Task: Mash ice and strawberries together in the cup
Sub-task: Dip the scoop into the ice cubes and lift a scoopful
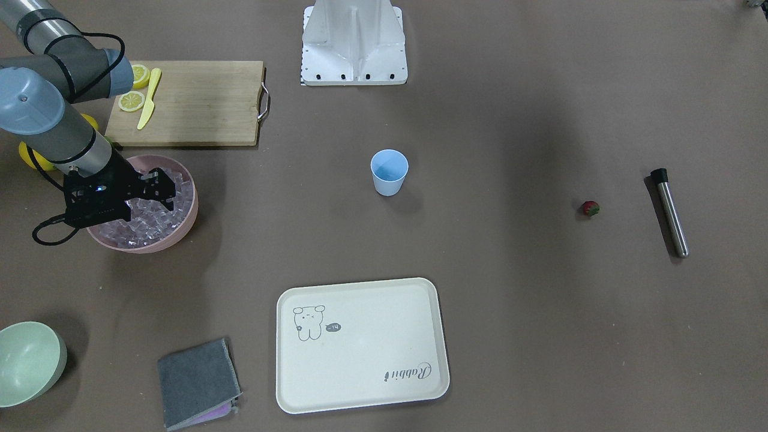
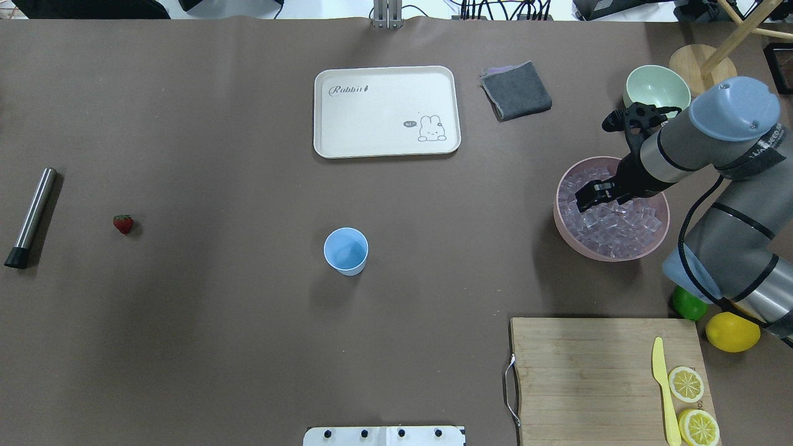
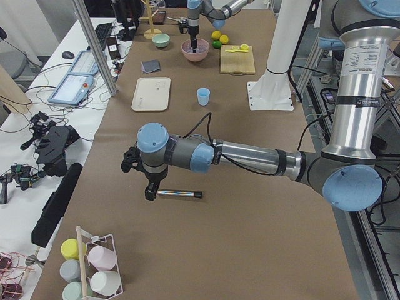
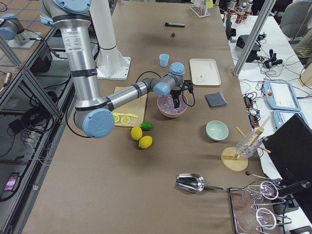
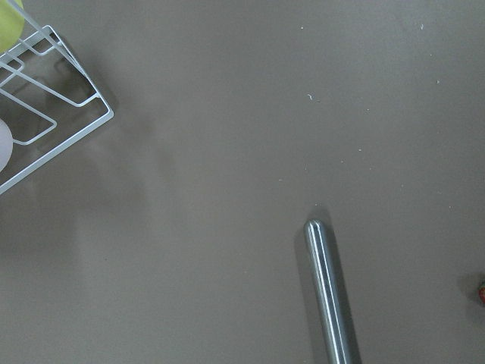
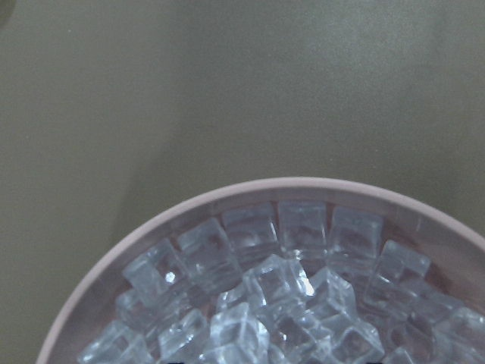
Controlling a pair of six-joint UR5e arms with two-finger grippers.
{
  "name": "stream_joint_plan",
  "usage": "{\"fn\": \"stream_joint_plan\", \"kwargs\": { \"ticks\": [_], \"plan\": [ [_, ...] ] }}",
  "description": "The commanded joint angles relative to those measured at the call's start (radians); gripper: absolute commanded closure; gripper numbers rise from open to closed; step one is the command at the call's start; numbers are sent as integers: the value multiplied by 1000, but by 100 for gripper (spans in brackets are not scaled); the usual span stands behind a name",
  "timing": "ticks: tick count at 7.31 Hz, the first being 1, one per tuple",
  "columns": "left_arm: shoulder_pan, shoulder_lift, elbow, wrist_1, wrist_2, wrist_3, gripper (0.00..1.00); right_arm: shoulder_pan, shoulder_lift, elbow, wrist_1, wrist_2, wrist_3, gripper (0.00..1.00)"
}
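Note:
The light-blue cup (image 2: 346, 250) stands upright and empty at the table's middle, also in the front view (image 1: 389, 172). The ice (image 2: 610, 226) fills a pink bowl (image 2: 560, 223) at the right; the right wrist view shows the cubes (image 6: 258, 303) close below. My right gripper (image 2: 591, 195) hangs just over the ice, jaws apart, holding nothing (image 1: 159, 186). The strawberry (image 2: 122, 223) lies far left on the table. My left gripper (image 3: 149, 192) shows only in the left side view, above one end of a steel muddler (image 3: 178, 194); it is empty, but I cannot tell whether it is open.
A cream tray (image 2: 384, 111), a grey cloth (image 2: 515, 90) and a pale-green bowl (image 2: 657, 87) lie at the far side. A cutting board (image 2: 582, 371) with lemon slices and a yellow knife sits near right, beside a lime (image 2: 686, 305) and lemon (image 2: 731, 331). A wire cup rack (image 5: 53, 91) stands beyond the muddler.

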Motion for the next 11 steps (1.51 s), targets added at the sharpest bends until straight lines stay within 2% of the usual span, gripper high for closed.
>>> {"fn": "stream_joint_plan", "kwargs": {
  "ticks": [1, 5, 7, 8, 10, 11],
  "plan": [
    [2, -12, 5, 0, 0, -1, 2, -3, 15, -8, 0, -16, 0, 21],
    [0, -19, 6, 2, 0, -3, 2, -8, 41, -29, 2, -17, 0, 23],
    [2, -19, 6, 3, 0, -3, 2, -8, 41, -31, 2, -17, 0, 33],
    [2, -19, 6, 3, 0, -4, 2, -8, 39, -31, 2, -17, 0, 51],
    [2, -21, 6, 3, 0, -3, 2, -6, 39, -19, 2, -16, 1, 92],
    [2, -24, 6, 3, 0, -3, 2, -6, 39, -6, 2, -17, 0, 100]
  ]
}}
